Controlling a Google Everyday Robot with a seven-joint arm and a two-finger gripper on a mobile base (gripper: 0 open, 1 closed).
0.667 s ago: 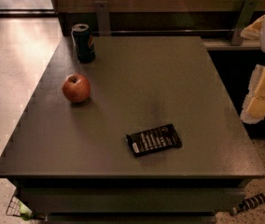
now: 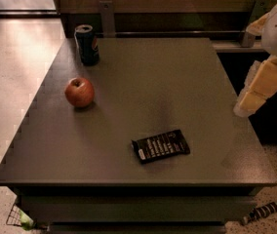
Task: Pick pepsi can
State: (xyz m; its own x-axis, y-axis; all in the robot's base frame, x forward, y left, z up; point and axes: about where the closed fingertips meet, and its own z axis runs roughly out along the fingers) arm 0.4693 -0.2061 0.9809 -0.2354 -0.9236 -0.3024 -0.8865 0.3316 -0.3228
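The pepsi can (image 2: pixel 87 45) is dark blue-black with a silver top rim and stands upright at the table's far left corner. My gripper (image 2: pixel 255 94), pale yellow below a white arm, hangs at the right edge of the view above the table's right side. It is far from the can, across the table's whole width, and holds nothing that I can see.
A red apple (image 2: pixel 79 92) sits on the left side of the table, in front of the can. A flat black snack packet (image 2: pixel 160 146) lies near the front centre. The grey table (image 2: pixel 177 77) backs onto a wooden wall with a rail. Light floor lies to the left.
The gripper has shifted slightly left, further over the table's right edge. The can, apple and packet have not moved.
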